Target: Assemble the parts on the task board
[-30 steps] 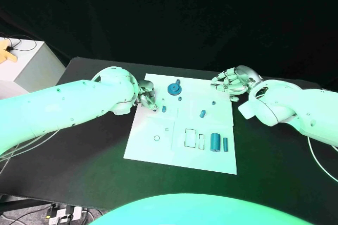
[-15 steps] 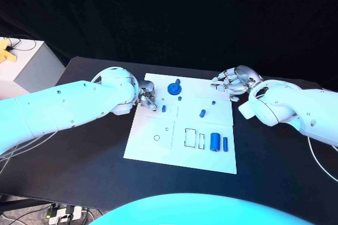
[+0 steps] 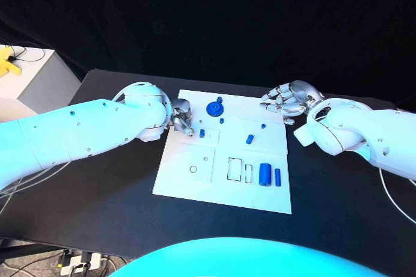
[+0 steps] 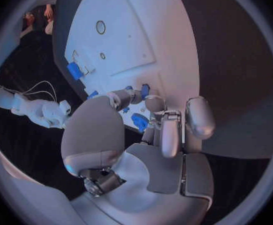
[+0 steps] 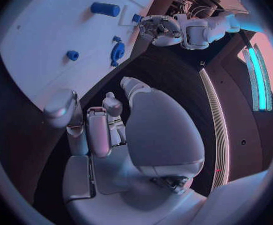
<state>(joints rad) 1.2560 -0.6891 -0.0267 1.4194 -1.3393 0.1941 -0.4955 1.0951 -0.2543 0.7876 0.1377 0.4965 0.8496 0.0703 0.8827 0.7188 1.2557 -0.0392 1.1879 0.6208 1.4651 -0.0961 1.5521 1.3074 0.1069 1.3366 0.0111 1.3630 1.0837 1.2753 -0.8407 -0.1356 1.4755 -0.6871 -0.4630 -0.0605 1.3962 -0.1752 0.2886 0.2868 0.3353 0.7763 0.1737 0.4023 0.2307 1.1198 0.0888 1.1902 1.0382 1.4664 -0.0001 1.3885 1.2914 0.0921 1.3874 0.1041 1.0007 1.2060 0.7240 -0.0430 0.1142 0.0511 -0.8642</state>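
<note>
The white task board (image 3: 196,184) lies in the middle of the black table. My left hand (image 3: 181,121) is at the board's left edge. Its thumb and a finger hover near a small blue part (image 3: 202,133) (image 4: 144,89) standing on the board. A blue gear-like disc (image 3: 213,109) (image 5: 118,51) lies beyond it, with a tiny part (image 3: 222,121) beside it. A blue peg (image 3: 249,139) stands mid-board. Two blue cylinders (image 3: 270,175) lie beside a rectangular slot (image 3: 235,169). My right hand (image 3: 284,100) (image 5: 102,127) hovers at the board's far right corner, fingers curled in, holding nothing.
A ring mark (image 3: 192,169) (image 4: 100,26) and a small hole (image 3: 205,159) sit on the board's left half. A white box (image 3: 35,79) stands off the table's far left corner. Bare black table (image 3: 104,187) stretches on both sides of the board.
</note>
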